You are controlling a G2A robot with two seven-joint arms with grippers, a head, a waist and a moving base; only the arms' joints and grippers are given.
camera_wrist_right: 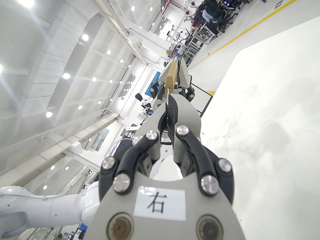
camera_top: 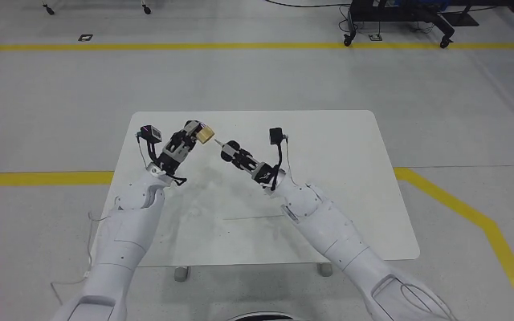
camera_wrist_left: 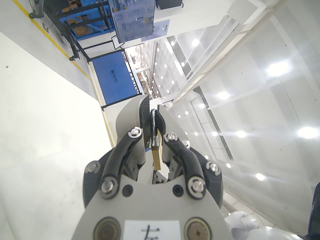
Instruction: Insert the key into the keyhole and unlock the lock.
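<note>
Left gripper (camera_top: 195, 133) is clamped on the shackle of one brass padlock (camera_top: 206, 134), held in the air over the far left part of the white table (camera_top: 337, 160). Right gripper (camera_top: 227, 149) faces it, pinched shut on the single key (camera_top: 217, 142), whose thin blade points at the lock's end face. Both tools hang well inside the table's edges, with bare tabletop to the right and toward the robot. In the right wrist view the blade is a faint sliver meeting the brass body (camera_wrist_right: 172, 76) — whether it has entered the keyhole cannot be made out. The left wrist view shows the shackle between the pads (camera_wrist_left: 143, 116), with the brass body seen edge-on. Count — one lock, one key, two grippers.
</note>
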